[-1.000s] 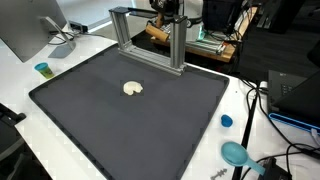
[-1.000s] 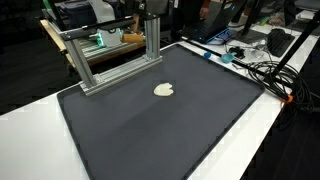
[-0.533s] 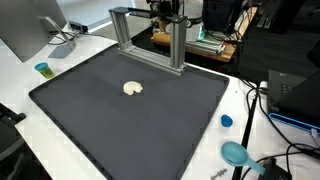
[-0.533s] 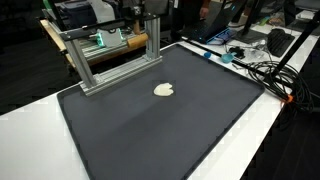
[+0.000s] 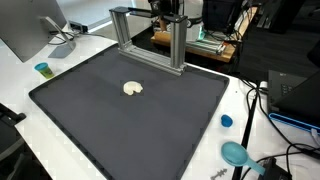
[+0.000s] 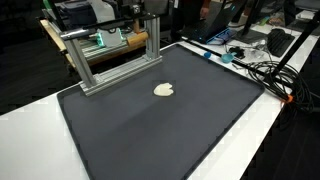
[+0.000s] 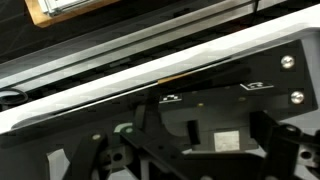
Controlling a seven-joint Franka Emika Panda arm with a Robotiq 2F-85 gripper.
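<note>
Spread wide and empty, the tool [image 5: 168,10] hangs at upper centre just above the metal gantry [image 5: 178,48], so any careless drop could clip it.

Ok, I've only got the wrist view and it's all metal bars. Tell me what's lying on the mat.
Observer: One small pale piece lies alone near the middle of the black mat.
Operator: Place the frame for me.
Observer: The aluminium frame stands along the mat's back edge, apart from that piece.
Operator: Now the tool.
Observer: The tool is up behind the frame's top bar, well away from the piece.
</note>
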